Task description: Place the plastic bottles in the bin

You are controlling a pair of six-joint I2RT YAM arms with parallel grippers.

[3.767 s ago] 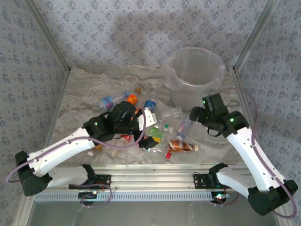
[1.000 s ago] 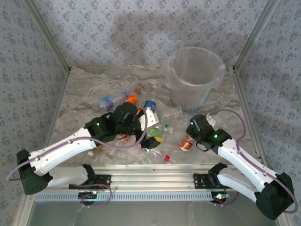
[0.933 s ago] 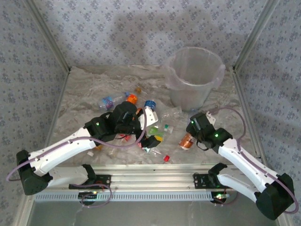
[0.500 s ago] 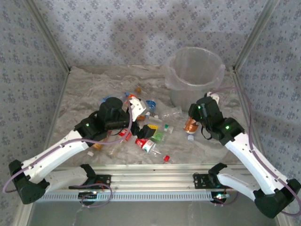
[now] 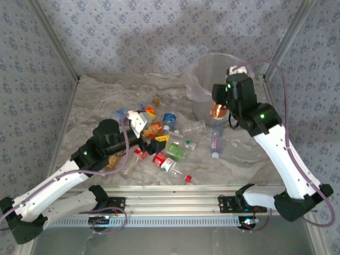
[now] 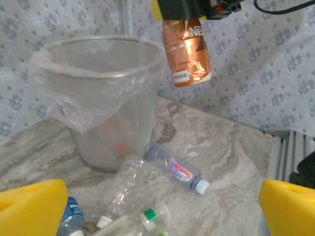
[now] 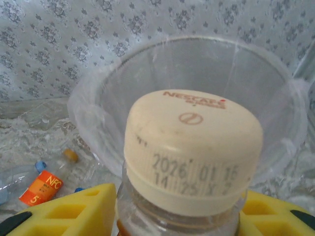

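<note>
1 bottle (image 6: 187, 51) (in right gripper (image 5: 218, 108)) near bin (image 6: 101, 125)

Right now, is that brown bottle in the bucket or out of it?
Out. The brown bottle hangs upright in the right gripper, in the air beside the bin's rim, not over its opening.

walls (image 5: 159, 32): grey floral wallpaper; tabletop (image 5: 101, 95): grey marble; post (image 6: 126, 14): metal
</note>
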